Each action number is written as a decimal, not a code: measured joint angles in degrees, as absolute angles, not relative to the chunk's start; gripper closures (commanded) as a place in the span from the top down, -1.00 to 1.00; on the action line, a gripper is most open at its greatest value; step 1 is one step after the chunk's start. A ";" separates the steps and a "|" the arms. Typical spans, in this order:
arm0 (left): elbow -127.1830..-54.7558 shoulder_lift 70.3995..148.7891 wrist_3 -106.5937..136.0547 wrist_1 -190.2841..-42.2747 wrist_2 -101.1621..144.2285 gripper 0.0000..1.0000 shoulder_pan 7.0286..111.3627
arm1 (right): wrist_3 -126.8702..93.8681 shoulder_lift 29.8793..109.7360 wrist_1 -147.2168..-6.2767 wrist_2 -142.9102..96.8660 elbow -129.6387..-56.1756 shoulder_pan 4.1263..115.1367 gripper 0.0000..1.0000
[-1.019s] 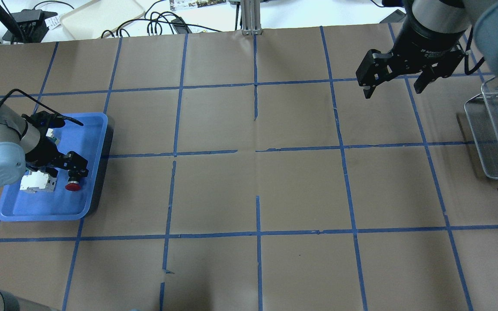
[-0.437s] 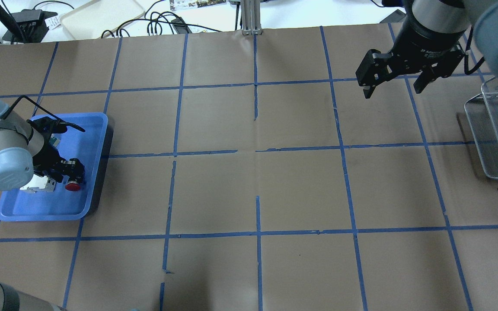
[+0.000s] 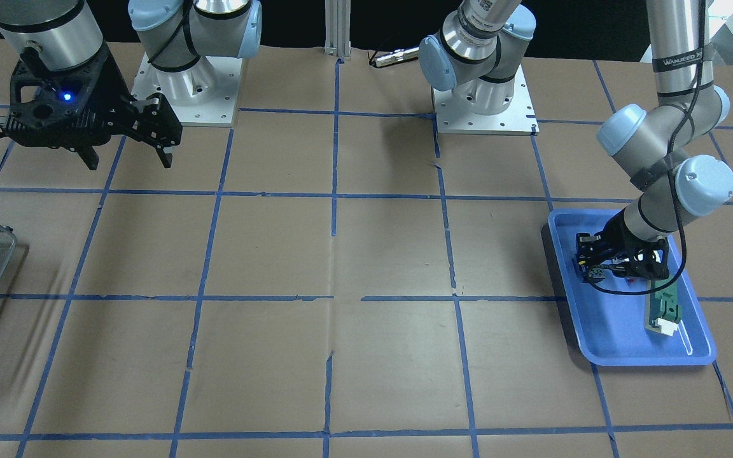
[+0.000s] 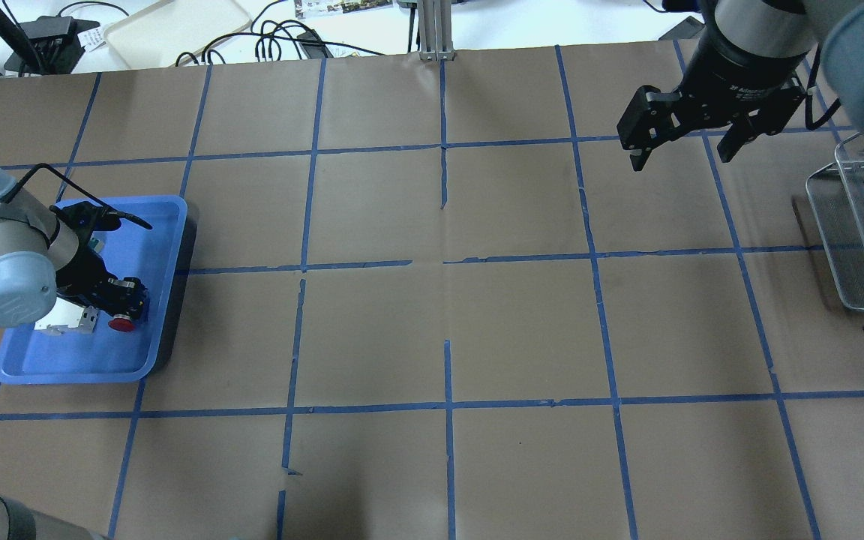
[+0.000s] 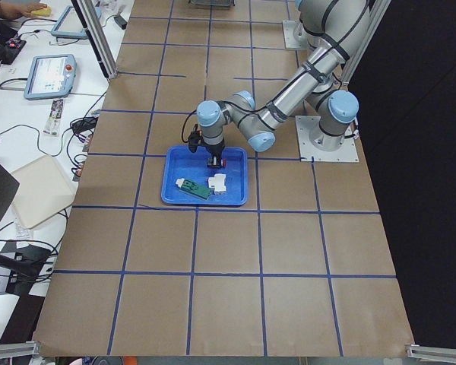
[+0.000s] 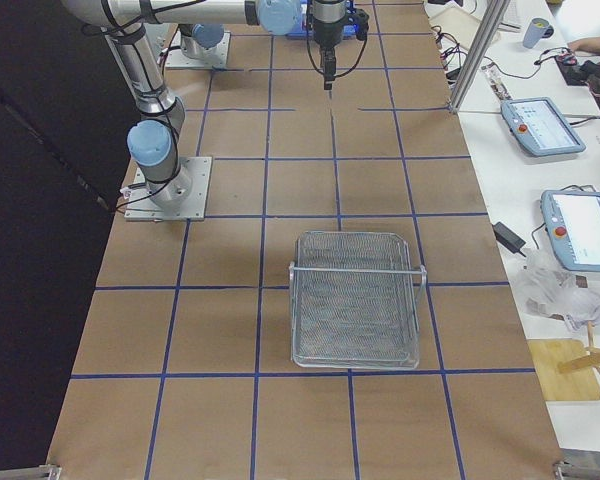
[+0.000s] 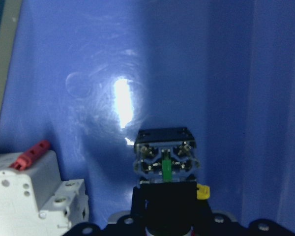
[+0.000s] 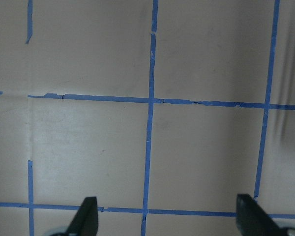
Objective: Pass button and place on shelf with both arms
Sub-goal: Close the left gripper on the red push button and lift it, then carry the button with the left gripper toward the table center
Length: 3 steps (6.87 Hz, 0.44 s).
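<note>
1. Your left hand [image 4: 129,295] has dropped lower into the blue tray [image 4: 169,225] and clamped the button [image 4: 124,323], which still rests there.
2. Your right hand [image 4: 679,156] stays fingers apart above the tabletop near the shelf [image 4: 826,225]; lifting for the pass looks next.

On brown paper surface [image 4: 522,330] gridded with blue tape: shallow blue plastic tray [image 4: 72,373], holding white red-levered block [image 4: 64,321] beside flat green-and-white part [image 3: 669,302].

Left gripper [image 4: 126,307] low, jaws clamped; right gripper [image 4: 680,161] high, jaws spread.
</note>
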<state>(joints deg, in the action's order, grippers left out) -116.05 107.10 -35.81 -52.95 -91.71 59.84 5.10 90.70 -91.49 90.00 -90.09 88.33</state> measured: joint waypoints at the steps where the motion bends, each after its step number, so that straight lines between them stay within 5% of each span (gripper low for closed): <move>1: -113.85 105.87 -38.55 -57.50 -90.12 -0.63 60.88 | 5.10 90.70 -91.47 90.02 -90.09 88.34 1.00; 3: -103.63 103.10 -44.54 -72.21 -88.80 -0.63 64.70 | 5.10 90.70 -91.41 90.02 -90.09 88.41 1.00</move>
